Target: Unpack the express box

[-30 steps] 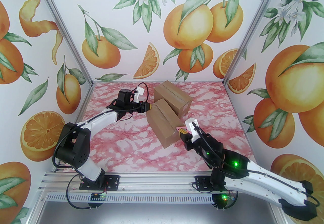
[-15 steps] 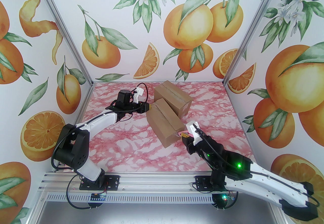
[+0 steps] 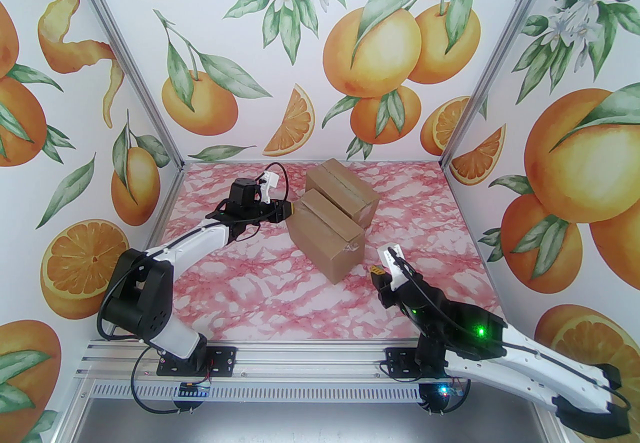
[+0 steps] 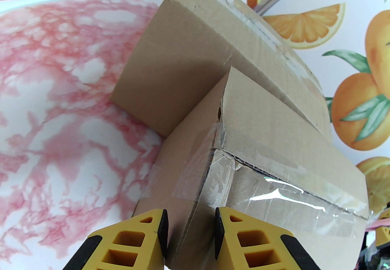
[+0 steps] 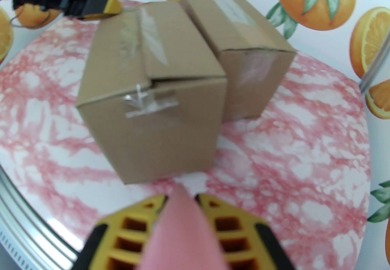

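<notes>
Box point(image 3: 325, 241), touching a second box point(image 3: 345, 188), stands toward the far edge of the pink marble tabletop point(image 3: 260, 301); near and right edges lie open. Left gripper point(image 4: 190, 217) pinches its far end; right gripper point(image 3: 376, 273), apart, grips a pink tool point(image 5: 179, 232). Orange-print walls point(image 3: 250, 31).

Bright, even light was thrown on the scene, and soft shadows were cast by each box point(image 3: 325, 238) on the table point(image 3: 260, 291). Glare was caught on the tape point(image 4: 274, 194) in the left wrist view; the right wrist view was blurred, the pink tool point(image 5: 179, 232) most.
</notes>
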`<action>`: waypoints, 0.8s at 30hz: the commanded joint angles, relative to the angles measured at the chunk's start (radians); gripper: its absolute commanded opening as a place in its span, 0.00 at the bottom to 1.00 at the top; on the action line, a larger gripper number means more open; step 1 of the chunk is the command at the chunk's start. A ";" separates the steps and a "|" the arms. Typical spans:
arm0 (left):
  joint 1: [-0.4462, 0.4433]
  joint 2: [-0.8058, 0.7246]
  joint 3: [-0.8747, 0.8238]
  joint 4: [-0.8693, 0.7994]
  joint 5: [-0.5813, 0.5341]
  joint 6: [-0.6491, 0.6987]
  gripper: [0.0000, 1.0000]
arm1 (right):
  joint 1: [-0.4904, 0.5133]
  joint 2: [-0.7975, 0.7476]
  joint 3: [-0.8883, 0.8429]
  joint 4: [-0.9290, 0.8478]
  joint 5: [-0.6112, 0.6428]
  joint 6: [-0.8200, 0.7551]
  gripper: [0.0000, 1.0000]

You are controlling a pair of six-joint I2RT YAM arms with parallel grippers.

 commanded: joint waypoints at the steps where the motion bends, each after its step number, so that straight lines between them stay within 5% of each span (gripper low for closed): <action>1: 0.010 -0.018 -0.076 -0.173 -0.112 -0.024 0.31 | 0.006 -0.037 0.031 0.010 0.146 0.028 0.00; 14: -0.008 -0.262 -0.156 -0.213 -0.218 -0.122 0.37 | 0.005 0.029 0.014 0.262 0.187 -0.020 0.00; 24: -0.024 -0.390 -0.047 -0.372 -0.234 0.180 0.78 | -0.071 0.062 -0.028 0.509 0.148 0.117 0.00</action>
